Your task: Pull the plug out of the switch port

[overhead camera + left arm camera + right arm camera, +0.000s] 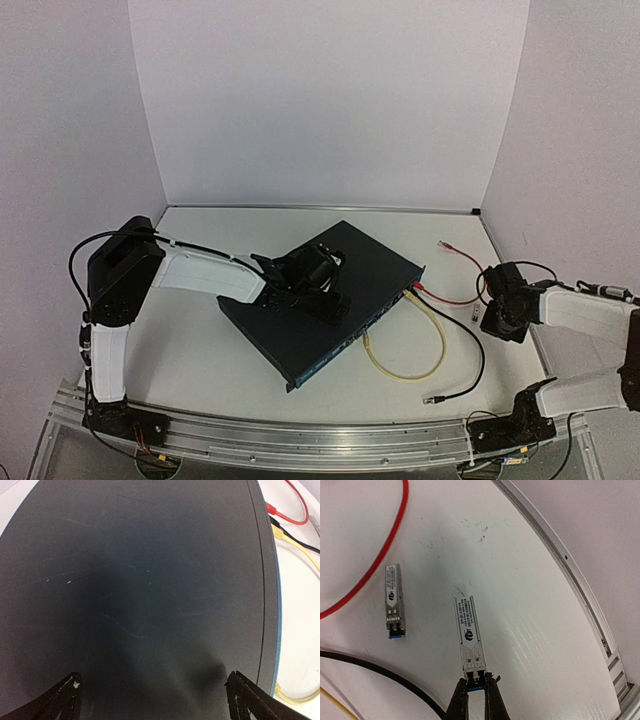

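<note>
White table point(190, 350), white walls. The switch point(375, 275) lies mid-table, long axis diagonal from near-left to far-right, port face point(360, 335) turned near-right. The yellow cable point(420, 370), red cable point(465, 270) and black cable point(470, 350) meet its far-right end. The left gripper point(152, 682) is spread wide over the switch lid with nothing between its fingers; contact is unclear. The right gripper point(476, 680), well right of the switch, pinches the blue end of a silver module point(469, 630), probably the plug, already out. A second module point(393, 600) lies just beside it. The left arm is nearer the ports, which lie to its right.
</note>
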You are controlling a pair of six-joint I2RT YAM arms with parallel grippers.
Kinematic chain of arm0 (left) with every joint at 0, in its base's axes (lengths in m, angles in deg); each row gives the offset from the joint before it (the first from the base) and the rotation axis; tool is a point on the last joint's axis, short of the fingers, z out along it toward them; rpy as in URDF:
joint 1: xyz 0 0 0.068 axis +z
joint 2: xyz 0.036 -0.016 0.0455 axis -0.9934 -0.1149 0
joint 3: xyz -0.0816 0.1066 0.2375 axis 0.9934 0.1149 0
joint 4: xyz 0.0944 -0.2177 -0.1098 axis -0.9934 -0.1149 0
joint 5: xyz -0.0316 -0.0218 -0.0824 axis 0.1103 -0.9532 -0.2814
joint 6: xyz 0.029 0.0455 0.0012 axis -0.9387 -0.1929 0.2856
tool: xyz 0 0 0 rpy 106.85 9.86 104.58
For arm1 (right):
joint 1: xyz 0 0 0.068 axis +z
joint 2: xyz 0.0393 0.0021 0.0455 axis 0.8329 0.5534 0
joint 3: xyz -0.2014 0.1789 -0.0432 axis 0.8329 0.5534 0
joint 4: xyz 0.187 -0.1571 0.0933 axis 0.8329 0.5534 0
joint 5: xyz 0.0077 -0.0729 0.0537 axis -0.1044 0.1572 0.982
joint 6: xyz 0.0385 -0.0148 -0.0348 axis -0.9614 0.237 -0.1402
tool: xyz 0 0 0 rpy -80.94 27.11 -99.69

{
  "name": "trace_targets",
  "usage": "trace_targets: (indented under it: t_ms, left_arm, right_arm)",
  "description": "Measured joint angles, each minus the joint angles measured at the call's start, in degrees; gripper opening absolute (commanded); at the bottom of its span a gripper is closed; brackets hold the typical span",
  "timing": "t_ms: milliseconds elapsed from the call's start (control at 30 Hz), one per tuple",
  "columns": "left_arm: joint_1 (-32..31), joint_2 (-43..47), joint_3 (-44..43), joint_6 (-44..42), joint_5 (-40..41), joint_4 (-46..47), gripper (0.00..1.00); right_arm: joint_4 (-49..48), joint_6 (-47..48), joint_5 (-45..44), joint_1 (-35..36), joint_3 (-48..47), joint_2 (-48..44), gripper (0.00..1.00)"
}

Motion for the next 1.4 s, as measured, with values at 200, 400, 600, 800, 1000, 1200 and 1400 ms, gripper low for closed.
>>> trace_targets:
  t_ms: [200,400,600,800,1000,1200,1400]
  left_arm:
    - [0.0,-1.3,-3.3,-4.3,-3.6,-0.8,1.00]
    - [-0.5,-3.0,-8.8,-9.8,-6.3,-1.5,1.00]
    - [-2.3,-5.8,-12.0,-14.6,-7.2,-2.3,1.00]
    - [-3.9,-9.0,-13.1,-17.8,-6.2,-3.7,0.99]
    - [-4.2,-9.4,-13.4,-17.8,-3.0,-4.2,0.92]
    - [-4.8,-11.1,-15.9,-16.0,0.6,-5.2,0.84]
    - [-5.3,-12.0,-16.9,-14.9,2.4,-5.3,0.82]
  right_arm:
    - [0.8,-3.2,1.5,-0.5,1.1,1.1,0.35]
    - [1.0,-4.1,2.3,-0.5,1.2,1.0,0.61]
    - [1.2,-1.7,3.6,-0.5,0.9,-1.2,0.77]
    - [0.4,4.2,5.9,-0.5,-1.9,-2.7,0.78]
    - [-5.6,10.1,14.1,-0.5,-2.8,-2.3,0.72]
    - [-17.3,17.4,26.1,3.6,-3.0,2.9,0.69]
    - [-25.0,25.2,30.6,10.5,-5.6,11.9,0.64]
